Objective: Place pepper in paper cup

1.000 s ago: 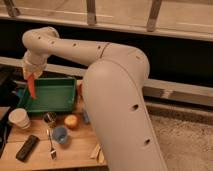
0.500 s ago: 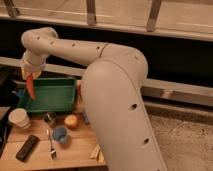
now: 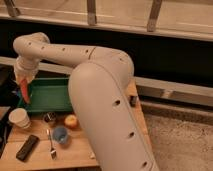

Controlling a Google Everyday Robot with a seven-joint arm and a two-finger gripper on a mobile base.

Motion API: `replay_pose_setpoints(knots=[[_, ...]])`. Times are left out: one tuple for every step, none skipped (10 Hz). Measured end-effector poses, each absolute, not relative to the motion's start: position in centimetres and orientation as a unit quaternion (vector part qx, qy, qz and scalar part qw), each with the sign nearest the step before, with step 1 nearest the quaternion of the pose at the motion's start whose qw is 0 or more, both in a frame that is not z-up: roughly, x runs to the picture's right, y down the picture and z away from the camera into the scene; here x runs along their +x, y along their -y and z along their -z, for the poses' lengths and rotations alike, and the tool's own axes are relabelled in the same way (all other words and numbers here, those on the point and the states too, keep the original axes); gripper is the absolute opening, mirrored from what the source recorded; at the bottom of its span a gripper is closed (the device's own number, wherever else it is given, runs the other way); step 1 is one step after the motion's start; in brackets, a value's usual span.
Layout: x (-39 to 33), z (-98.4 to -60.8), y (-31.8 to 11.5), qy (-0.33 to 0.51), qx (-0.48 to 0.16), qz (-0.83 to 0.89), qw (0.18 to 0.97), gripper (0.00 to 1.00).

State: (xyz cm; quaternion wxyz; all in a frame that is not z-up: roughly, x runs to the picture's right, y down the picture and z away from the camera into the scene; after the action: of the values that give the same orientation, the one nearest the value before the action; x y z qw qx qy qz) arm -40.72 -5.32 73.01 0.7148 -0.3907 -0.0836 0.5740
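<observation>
A: Jaws clenched on the pepper [image 3: 24, 92]. It hangs nearly upright, tip down, from the gripper [image 3: 22, 83], over the left end of the green tray [image 3: 47, 95] toward the table's far-left corner.

B: Is the pepper touching anything below?

A: Can't tell. Its tip shows against the tray's left rim, above the paper cup [image 3: 19, 118]. The cup stands upright by the left edge of the wooden table [image 3: 75, 150], just in front of the tray and a little left of the pepper.

B: Next, moving right?

A: Near the front-left corner lies a dark flat remote-like object [image 3: 27, 147], set slantwise. Right of the cup, just beside the tray's front wall, sits a small dark round item [image 3: 48, 117]; what it is I can't make out. A metal fork [image 3: 51, 144] lies in front of that, pointing at the front edge.

B: And mid-table?

A: A small blue cup [image 3: 61, 134], upright, just beside the fork. Behind it, touching or nearly so, a round yellow-orange fruit [image 3: 71, 120], near the tray's front wall.

B: The right side?

A: The arm [image 3: 105, 105] hides most of it, big and white, arcing from the front right over to the far-left corner.
</observation>
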Motion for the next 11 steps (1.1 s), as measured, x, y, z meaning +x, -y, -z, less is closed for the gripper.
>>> replay_pose_setpoints(knots=[[-41.4, -73.6, 4.7, 0.089, -0.398, -0.573, 0.710, 0.00], [-42.3, -74.1, 3.8, 0.095, -0.409, -0.573, 0.704, 0.00], [-42.9, -74.3, 3.3, 0.100, -0.415, -0.573, 0.700, 0.00], [-43.4, -74.4, 2.5, 0.107, -0.424, -0.575, 0.691, 0.00], [-43.5, -74.5, 2.1, 0.111, -0.429, -0.577, 0.686, 0.00], [-43.9, -74.4, 1.6, 0.112, -0.432, -0.577, 0.684, 0.00], [-44.2, -74.3, 1.3, 0.114, -0.434, -0.576, 0.684, 0.00], [-44.4, -74.2, 1.0, 0.114, -0.437, -0.577, 0.681, 0.00], [-44.4, -74.6, 0.6, 0.111, -0.439, -0.578, 0.679, 0.00], [-44.6, -74.7, 0.3, 0.109, -0.442, -0.577, 0.678, 0.02], [-44.9, -74.9, -0.4, 0.105, -0.446, -0.574, 0.678, 0.08]])
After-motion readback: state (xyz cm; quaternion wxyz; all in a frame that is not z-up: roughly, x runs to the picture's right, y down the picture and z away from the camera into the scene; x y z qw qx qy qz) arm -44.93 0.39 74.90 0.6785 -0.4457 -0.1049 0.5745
